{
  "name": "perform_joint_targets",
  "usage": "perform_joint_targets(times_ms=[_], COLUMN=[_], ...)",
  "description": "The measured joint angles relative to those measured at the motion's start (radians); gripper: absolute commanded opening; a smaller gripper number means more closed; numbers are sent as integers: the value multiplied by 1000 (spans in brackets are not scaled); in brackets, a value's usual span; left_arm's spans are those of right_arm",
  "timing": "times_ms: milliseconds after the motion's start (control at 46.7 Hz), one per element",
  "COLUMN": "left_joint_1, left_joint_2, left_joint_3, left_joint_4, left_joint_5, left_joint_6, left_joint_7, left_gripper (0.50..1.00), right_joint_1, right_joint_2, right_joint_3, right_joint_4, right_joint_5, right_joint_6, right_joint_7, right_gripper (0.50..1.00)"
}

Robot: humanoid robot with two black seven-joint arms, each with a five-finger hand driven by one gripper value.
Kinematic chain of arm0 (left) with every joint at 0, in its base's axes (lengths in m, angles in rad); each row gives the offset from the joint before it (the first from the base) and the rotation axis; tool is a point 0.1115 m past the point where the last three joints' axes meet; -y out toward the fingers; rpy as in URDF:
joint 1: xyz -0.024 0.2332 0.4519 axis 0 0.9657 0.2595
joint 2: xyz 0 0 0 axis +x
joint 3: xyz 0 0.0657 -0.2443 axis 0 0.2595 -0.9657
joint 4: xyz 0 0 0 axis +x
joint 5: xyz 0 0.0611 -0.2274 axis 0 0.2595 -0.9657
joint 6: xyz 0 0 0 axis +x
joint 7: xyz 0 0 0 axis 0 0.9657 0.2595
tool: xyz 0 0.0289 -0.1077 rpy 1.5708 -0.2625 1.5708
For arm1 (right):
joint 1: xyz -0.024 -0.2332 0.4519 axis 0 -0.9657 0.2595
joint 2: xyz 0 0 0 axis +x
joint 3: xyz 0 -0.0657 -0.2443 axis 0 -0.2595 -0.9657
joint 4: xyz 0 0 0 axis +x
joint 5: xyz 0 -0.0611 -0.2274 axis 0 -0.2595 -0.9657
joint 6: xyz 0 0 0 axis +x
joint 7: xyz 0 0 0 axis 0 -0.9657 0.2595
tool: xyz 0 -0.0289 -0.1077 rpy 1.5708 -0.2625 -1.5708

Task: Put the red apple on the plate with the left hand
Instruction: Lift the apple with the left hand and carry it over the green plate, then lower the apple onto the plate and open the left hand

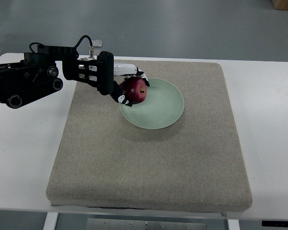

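Top view shows the left hand (119, 82) reaching in from the upper left of the frame, its black arm stretched across the white surface (19, 153) and over the edge of a grey-beige mat (149, 163). Its fingers (134, 71) are curled around the red apple (135, 89), gripping it from the left and from above, with white finger segments lying along the apple's upper side and dark fingertips showing below it. The apple sits at the upper left part of the pale green plate (161, 108), over its rim and inner slope; whether it rests on the plate or hangs just above it I cannot tell from this steep angle. The plate lies on the mat, a little above the centre of the frame, and the rest of its face is bare. The mat covers most of the surface, its far edge near the top of the picture. A brown box corner (285, 4) shows at the upper right.
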Motion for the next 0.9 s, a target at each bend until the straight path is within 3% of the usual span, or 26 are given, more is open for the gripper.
perform_joint_targets(times_ms=[578,664,792,899], left_joint_1=[32,32,34,37], left_joint_2=[-89,-90,-94,-99], left_joint_3=[1,1,1,0], left_joint_4=[88,88,87,87], left_joint_5=[-1,-1,-1,-2], left_joint_6=[16,17,24,34], left_joint_7=[-1,-1,-1,-1], left_gripper=[500,559,760,780], right_joint_1=[1,0,0,0], right_joint_2=[0,0,0,0], right_joint_3=[0,0,0,0], right_joint_4=[0,0,0,0], right_joint_5=[0,0,0,0], right_joint_6=[0,0,1,1], right_joint_7=[0,0,0,0], right_gripper=[930,930,930,930])
